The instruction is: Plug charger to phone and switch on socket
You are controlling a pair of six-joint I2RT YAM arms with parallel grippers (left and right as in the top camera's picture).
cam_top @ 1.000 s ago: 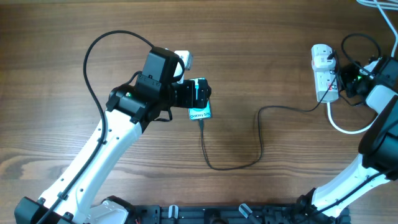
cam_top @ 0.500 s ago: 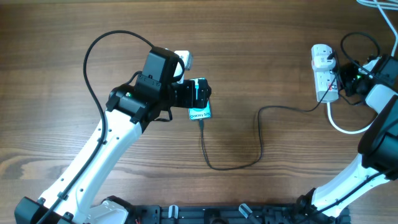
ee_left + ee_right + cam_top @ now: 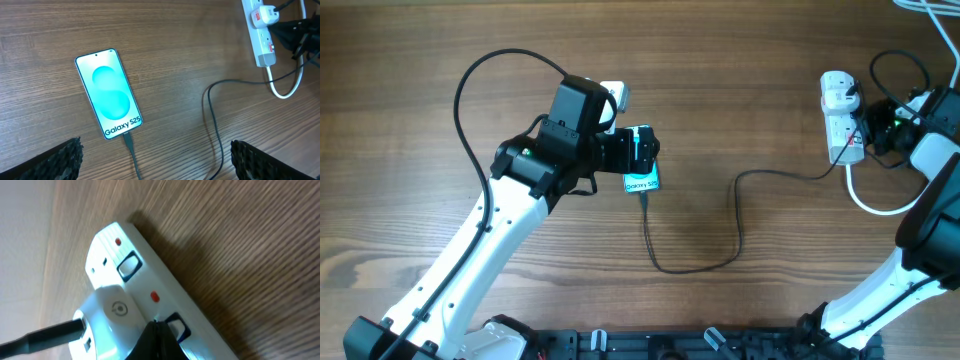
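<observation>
The phone (image 3: pixel 109 93) lies flat on the wood, teal screen up, partly hidden under my left gripper in the overhead view (image 3: pixel 641 182). The thin black charger cable (image 3: pixel 214 122) is plugged into the phone's lower edge and runs to the white socket strip (image 3: pixel 840 117), also in the left wrist view (image 3: pixel 260 35). My left gripper (image 3: pixel 155 160) hovers open above the phone, empty. My right gripper (image 3: pixel 159 330) is shut, its tip pressed on a rocker switch of the socket strip (image 3: pixel 125 300), beside the charger's white adapter.
A thick white cord (image 3: pixel 865 200) loops from the strip toward the right arm. White cables (image 3: pixel 930 15) lie at the far right corner. The charger cable loops over the middle of the table (image 3: pixel 705 262).
</observation>
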